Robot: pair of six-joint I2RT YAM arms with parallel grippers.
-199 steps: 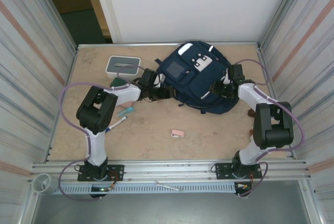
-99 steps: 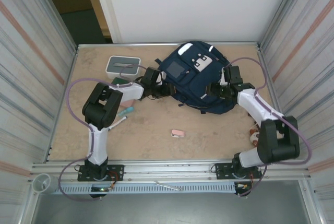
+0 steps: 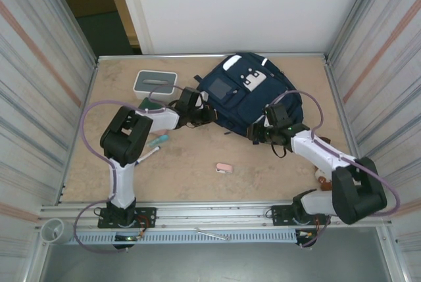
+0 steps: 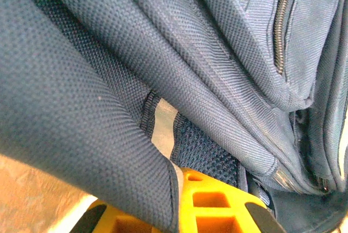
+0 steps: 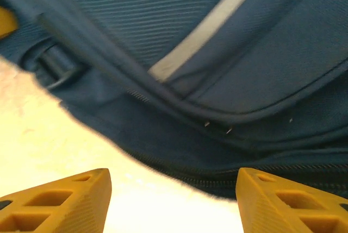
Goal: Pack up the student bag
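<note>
The large navy-blue fabric backpack (image 3: 253, 94) lies tilted in the upper middle of the top view, front pockets facing up. The left gripper (image 3: 206, 115) is in at its left edge, fingers pressed together. Its wrist view is crowded with mesh and webbing, and a fold of fabric seems to be pinched over the yellow finger (image 4: 209, 208), though it's hard to be sure this close.

The right gripper (image 3: 258, 133) sits at the backpack's lower edge. Its yellow fingers (image 5: 60, 203) are spread wide, with just tabletop and the zippered hem between them. Nothing caught there.

To the left and centre wait a small grey-and-white rectangular box (image 3: 155, 83), a teal marker (image 3: 158, 141) and a small pink block (image 3: 224, 168).

This looks like the opening step: getting hold of the backpack so it can be opened. Next, the right gripper likely has to close on a zipper pull or flap while the left one anchors the fabric.
</note>
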